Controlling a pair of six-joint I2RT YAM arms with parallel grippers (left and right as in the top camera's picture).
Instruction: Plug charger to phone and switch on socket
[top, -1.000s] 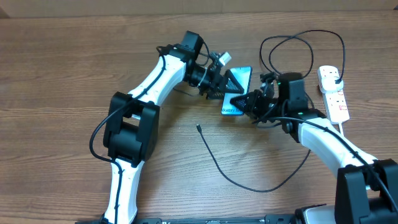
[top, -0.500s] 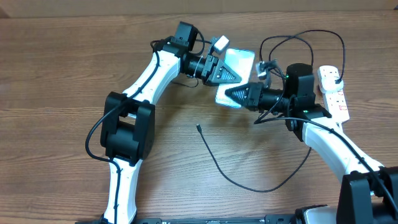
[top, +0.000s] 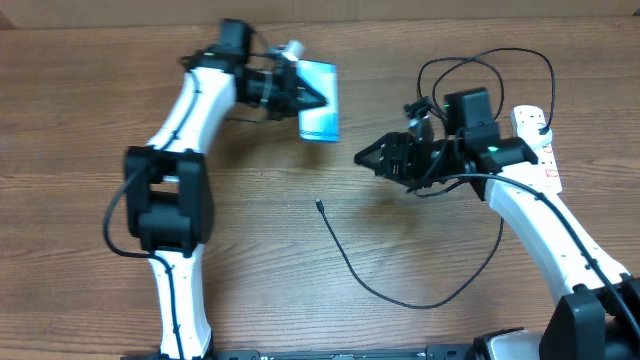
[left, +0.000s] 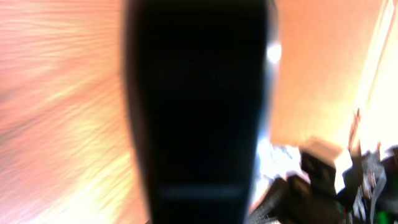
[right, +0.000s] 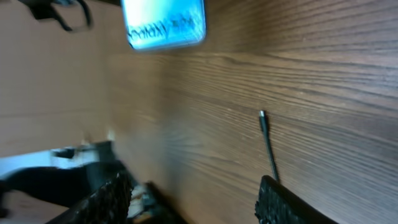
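In the overhead view my left gripper (top: 303, 96) is shut on the left edge of the phone (top: 322, 100), which hangs above the table at the back with its light blue screen showing. The left wrist view is blurred and mostly filled by a dark shape (left: 199, 112) between the fingers. My right gripper (top: 366, 158) stands open and empty, to the right of the phone and apart from it. The charger's small plug tip (top: 318, 205) lies on the wood, and its thin black cable (top: 400, 300) curves away to the right. In the right wrist view the phone (right: 165, 23) is far ahead, the plug tip (right: 263, 115) is near the right finger (right: 286, 202), and the gripper (right: 193, 202) holds nothing.
The white socket (top: 540, 150), a power strip with red markings, lies at the right edge with a black plug in it. Loops of black cable (top: 480, 70) lie behind my right arm. The table is bare wood.
My left gripper has shut on the phone and carried it left and toward the back. My right gripper has let go of the phone and opened.
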